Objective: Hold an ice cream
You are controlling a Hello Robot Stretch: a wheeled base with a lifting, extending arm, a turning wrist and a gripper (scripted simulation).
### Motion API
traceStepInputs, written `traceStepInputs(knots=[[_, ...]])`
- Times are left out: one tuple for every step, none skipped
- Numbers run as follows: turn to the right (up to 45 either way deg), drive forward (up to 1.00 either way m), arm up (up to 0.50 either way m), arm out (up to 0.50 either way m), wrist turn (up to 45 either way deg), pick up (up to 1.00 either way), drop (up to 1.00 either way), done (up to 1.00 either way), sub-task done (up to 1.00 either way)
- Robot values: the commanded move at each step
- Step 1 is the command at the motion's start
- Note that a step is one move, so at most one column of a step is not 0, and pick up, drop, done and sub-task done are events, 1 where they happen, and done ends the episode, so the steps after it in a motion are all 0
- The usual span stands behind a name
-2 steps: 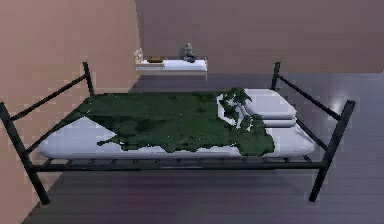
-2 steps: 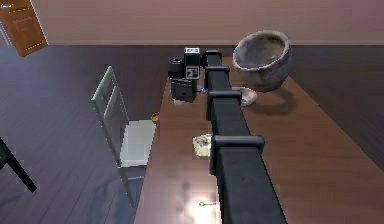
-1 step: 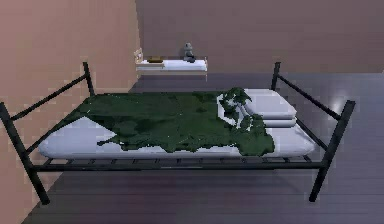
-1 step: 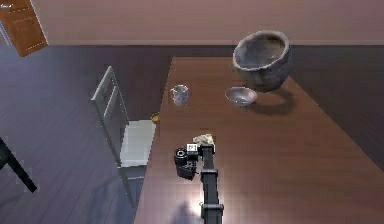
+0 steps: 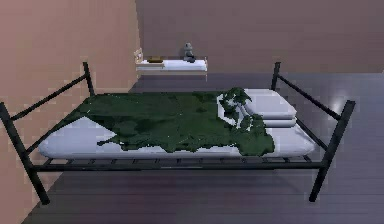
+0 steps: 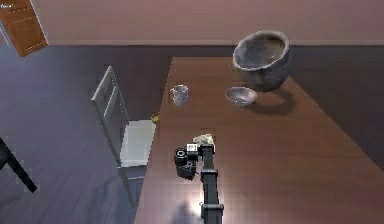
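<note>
A: What's nearest in the forward view?

B: The bed frame (image 5: 180, 168), dark metal, its near rail running across the picture. On it lies a white mattress (image 5: 70, 140) with a rumpled green blanket (image 5: 170, 120) over the middle. Pillows (image 5: 272, 105) are stacked at the view's right end.

A: And beyond the bed?

B: A low white shelf (image 5: 172, 68) against the far wall, with a few small dark things on it that are too small to name. A brownish wall (image 5: 50, 50) runs down the view's left.

A: Now the arm side view, nearest first.

B: The arm (image 6: 211, 190) rises from the bottom edge over a brown table (image 6: 290, 160). At its far end is the gripper (image 6: 184, 162).

A: Does it hold anything?

B: I cannot tell. A pale lump (image 6: 206, 139) lies on the table right at the arm's tip. It may be the ice cream, but its shape is too small to be sure. Whether the gripper touches it is unclear.

A: What else is on the table?

B: Farther out, a mug (image 6: 180, 95) stands near the table's left edge. A small bowl (image 6: 240, 96) sits just beside a big grey bowl (image 6: 262, 60) at the far end.

A: Off the table?

B: A grey chair (image 6: 125, 135) stands at the table's left side. A wooden door (image 6: 25, 25) shows in the top left corner.
</note>
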Motion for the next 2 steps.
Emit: traceStepInputs(knots=[[0.0, 0.00, 0.10, 0.00, 0.0, 0.00, 0.00, 0.00, 0.00], [0.0, 0.00, 0.00, 0.00, 0.0, 0.00, 0.00, 1.00, 0.00]])
